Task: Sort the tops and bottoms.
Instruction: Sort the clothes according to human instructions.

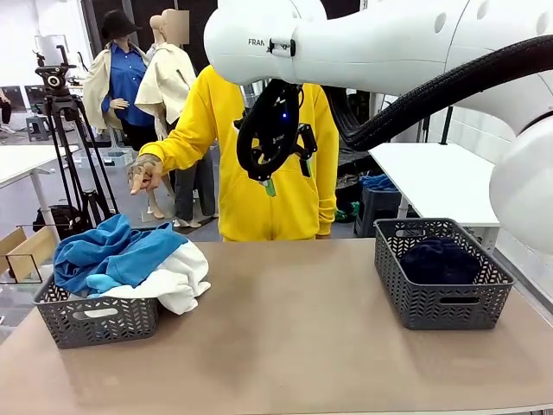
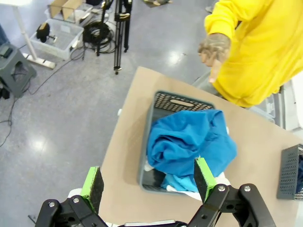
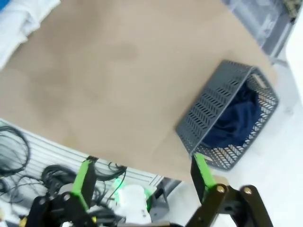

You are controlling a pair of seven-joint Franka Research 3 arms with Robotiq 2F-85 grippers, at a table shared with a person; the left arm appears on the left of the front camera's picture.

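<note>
While both pincers gape empty, two baskets [image 1: 95, 318] [image 1: 441, 303]: blue tops [image 1: 112, 251] plus white shirt [image 1: 177, 281]; one navy bottoms [image 1: 441, 259]

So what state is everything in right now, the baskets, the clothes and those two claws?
Left basket: overfull.
Blue garments: heaped on top.
White shirt: spilling over the rim.
Right basket: holds the dark garment.
Left gripper: open, empty.
Right gripper: open, empty.

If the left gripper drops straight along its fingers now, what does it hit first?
Probably the bright blue tops heaped in the left basket: the open left gripper points down at that pile from well above. Depth is unclear, so it might land on the basket's near rim.
</note>
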